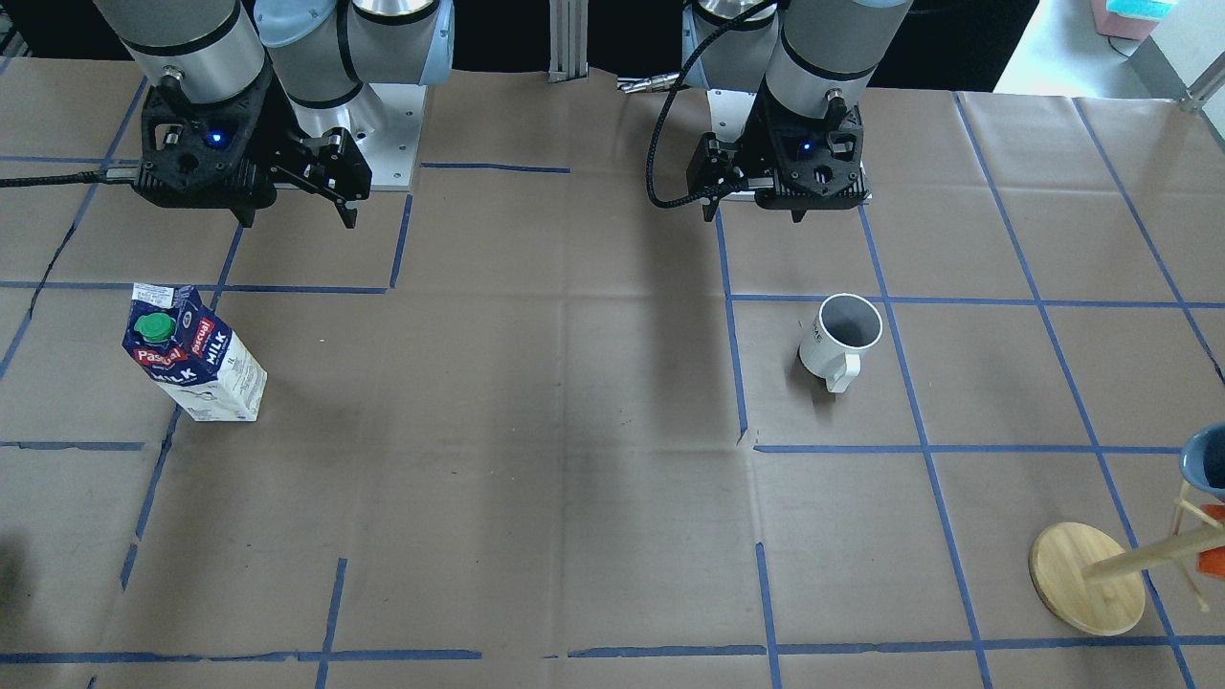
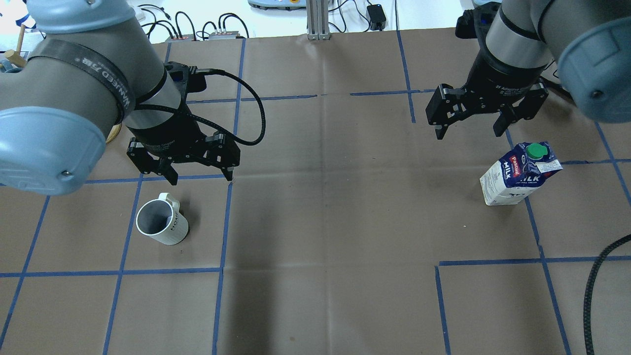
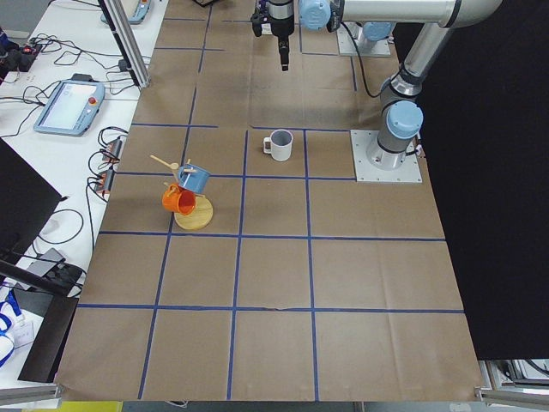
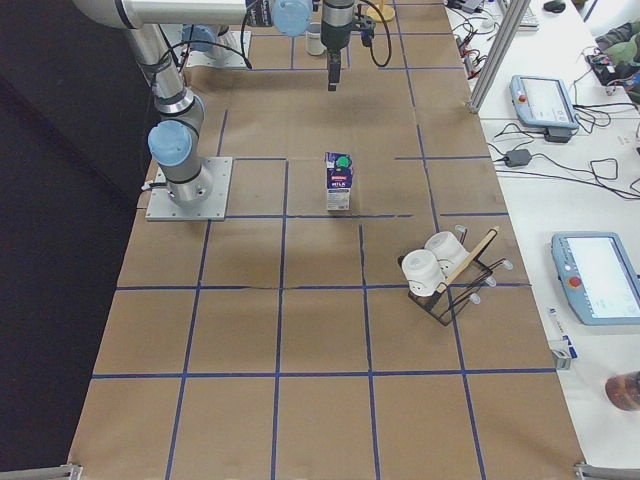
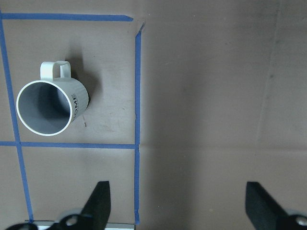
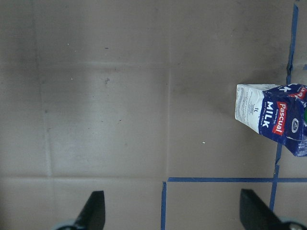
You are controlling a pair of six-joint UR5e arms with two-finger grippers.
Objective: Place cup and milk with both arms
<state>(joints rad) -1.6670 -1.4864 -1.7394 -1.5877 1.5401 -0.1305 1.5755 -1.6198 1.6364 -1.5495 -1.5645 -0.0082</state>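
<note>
The white cup [image 1: 842, 335] stands upright on the brown paper, with its handle toward the operators' side; it also shows in the overhead view [image 2: 160, 224] and the left wrist view [image 5: 50, 105]. My left gripper [image 2: 199, 175] is open and empty. It hangs above the table just short of the cup, on the robot's side. The milk carton [image 1: 196, 359] stands upright with its green cap on top; it also shows in the overhead view [image 2: 517, 175] and the right wrist view [image 6: 273, 117]. My right gripper [image 2: 468, 130] is open and empty, above the table and short of the carton, offset toward the table's middle.
Blue tape lines grid the brown paper. A wooden mug tree [image 1: 1091, 574] with a blue and an orange cup stands near the operators' edge on the left arm's side. A wire rack [image 4: 440, 275] with white cups stands beyond the milk.
</note>
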